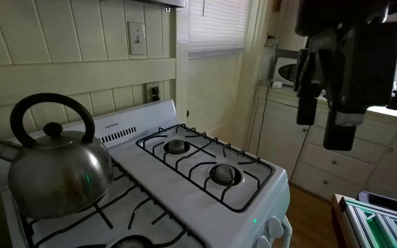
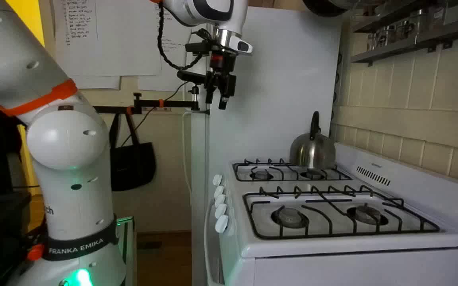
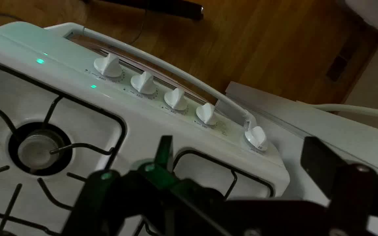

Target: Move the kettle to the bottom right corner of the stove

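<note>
In an exterior view we see the rounded, shiny stainless-steel kettle, its black arched loop handle standing up, resting at the rear left of the white gas stove, near the white vented back panel. The round, grey-capped front-right burner, which we take to mark the corner asked for, lies diagonally across from it. The robot's slim black fingers hang high, well apart from the kettle, with a gap between them. In an exterior view the kettle stands at the stove's far rear, away from the row of white control knobs along the front, and we find the fingers pointing down from higher than the kettle, touching nothing. In the wrist view we look down on the front of the stove and the brown wooden floor; the fingers stand wide of each other and hold nothing, and the kettle is out of sight. We judge that none of the move is done: the kettle is ungrasped and not in its corner. Left to us are all the steps: bringing the fingers over to the handle, closing on it, lifting, carrying the kettle across to the front right, setting it down and letting go.
</note>
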Controlling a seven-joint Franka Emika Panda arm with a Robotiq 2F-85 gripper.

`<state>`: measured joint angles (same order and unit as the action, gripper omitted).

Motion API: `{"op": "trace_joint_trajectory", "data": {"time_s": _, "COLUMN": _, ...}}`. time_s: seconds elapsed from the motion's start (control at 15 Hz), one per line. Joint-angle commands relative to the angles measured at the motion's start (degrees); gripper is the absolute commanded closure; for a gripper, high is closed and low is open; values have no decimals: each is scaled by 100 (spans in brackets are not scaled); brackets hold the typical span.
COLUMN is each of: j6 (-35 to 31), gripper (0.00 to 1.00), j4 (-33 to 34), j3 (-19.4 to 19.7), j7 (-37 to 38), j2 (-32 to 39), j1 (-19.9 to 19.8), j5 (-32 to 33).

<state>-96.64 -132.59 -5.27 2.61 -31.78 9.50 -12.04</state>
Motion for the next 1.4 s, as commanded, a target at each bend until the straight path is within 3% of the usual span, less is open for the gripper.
{"op": "trace_joint_trajectory", "data": {"time_s": 0.0, "j6": 23, "gripper": 0, "j4": 16, "j3": -61, "j7": -31, "j2": 1, "j1": -81, "j5": -29}}
{"op": "trace_joint_trajectory", "data": {"time_s": 0.47, "j6": 23, "gripper": 0, "j4": 16, "j3": -61, "j7": -31, "j2": 1, "j1": -81, "j5": -29}}
{"op": "trace_joint_trajectory", "data": {"time_s": 0.8, "j6": -333, "gripper": 0, "j4": 656, "j3": -320, "j7": -13, "j2": 488, "j1": -62, "j5": 236}}
{"op": "trace_joint_trajectory", "data": {"time_s": 1.07, "j6": -968, "gripper": 0, "j4": 1075, "j3": -535, "j7": 15, "j2": 934, "j1": -61, "j5": 553}}
{"op": "trace_joint_trajectory", "data": {"time_s": 1.33, "j6": -1644, "gripper": 0, "j4": 1285, "j3": -500, "j7": -34, "j2": 1343, "j1": -48, "j5": 632}}
